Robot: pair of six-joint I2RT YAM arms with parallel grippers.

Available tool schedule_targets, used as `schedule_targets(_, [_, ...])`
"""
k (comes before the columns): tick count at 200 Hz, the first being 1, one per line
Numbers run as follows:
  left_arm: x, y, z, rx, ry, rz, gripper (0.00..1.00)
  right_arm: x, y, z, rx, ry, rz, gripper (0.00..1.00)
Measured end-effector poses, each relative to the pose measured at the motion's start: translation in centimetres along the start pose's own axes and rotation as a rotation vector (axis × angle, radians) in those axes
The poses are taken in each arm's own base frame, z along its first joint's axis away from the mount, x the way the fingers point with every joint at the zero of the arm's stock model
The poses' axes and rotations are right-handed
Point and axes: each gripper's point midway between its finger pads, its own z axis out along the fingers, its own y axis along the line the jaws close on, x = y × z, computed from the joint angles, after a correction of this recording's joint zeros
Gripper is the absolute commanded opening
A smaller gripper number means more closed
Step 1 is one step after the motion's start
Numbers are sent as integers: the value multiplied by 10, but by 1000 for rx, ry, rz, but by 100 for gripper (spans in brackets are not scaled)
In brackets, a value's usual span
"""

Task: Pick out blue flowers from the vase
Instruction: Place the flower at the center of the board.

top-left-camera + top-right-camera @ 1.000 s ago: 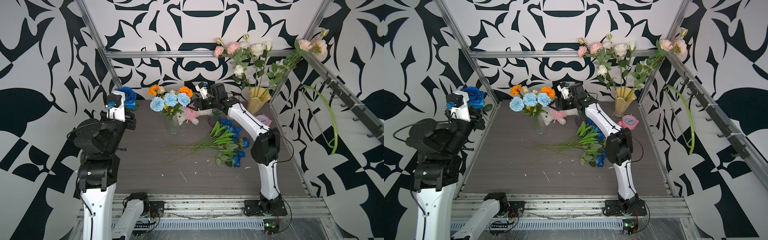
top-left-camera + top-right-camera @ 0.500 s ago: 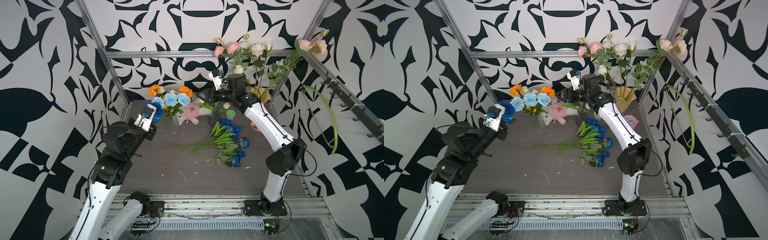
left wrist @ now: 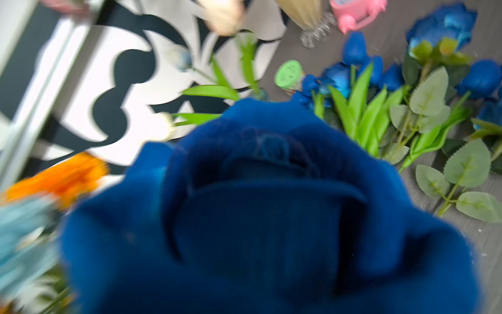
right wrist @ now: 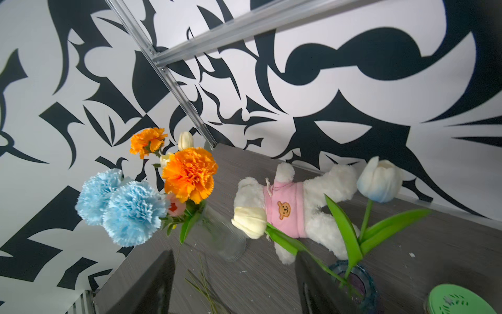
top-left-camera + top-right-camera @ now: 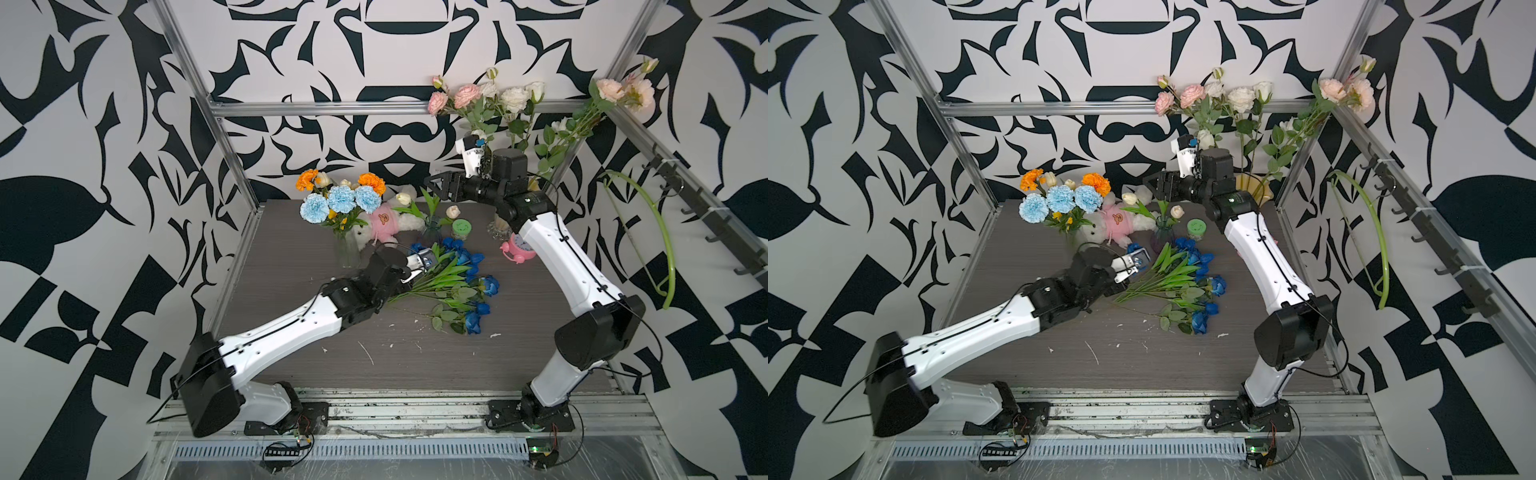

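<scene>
- The deep-blue fabric rose [image 3: 271, 217] is off the tabletop, at the tip of the left hand [image 5: 411, 258]. Its head fills the left wrist view and hides the fingers.
- The left hand is clenched and carries that rose above the middle of the grey woodgrain tabletop [image 5: 415, 357], near the stem end of the pile.
- The pile of blue roses and dark-blue tulips with green stems [image 5: 457, 286] lies flat between the tabletop's middle and its right edge, with the heads toward the right.
- Three pale-blue ruffled carnations [image 5: 340, 199] stand in the clear glass vase [image 5: 347, 251] near the back left corner, together with orange marigolds [image 5: 372, 181].
- A white plush bear in a pink shirt [image 5: 386, 220] lies just beside that vase, along the back edge.
- The right hand [image 5: 434, 188] is raised over the back edge, released, its jaws apart and holding nothing.
- Below it stands a small bluish glass vase [image 5: 432, 226] with white tulips [image 4: 380, 180].
- A green-lidded jar [image 5: 460, 227] and a pink alarm clock [image 5: 515, 248] sit toward the back right corner.
- There a yellow vase [image 5: 1252, 185] holds pink and white roses [image 5: 469, 93].
</scene>
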Motion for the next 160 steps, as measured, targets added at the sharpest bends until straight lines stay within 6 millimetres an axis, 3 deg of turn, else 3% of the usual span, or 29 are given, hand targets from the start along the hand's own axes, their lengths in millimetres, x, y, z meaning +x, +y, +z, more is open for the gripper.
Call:
schedule_targets(32, [10, -45, 52, 74, 69, 49, 0, 11, -13, 1, 20, 21, 22, 69])
schedule_targets(83, [0, -75, 105, 73, 58, 73, 0, 8, -20, -12, 33, 1, 25, 70])
schedule_targets(114, [0, -84, 121, 61, 49, 79, 18, 6, -24, -15, 35, -12, 24, 70])
schedule_targets(160, [-6, -81, 126, 59, 23, 38, 43, 11, -27, -13, 33, -3, 34, 70])
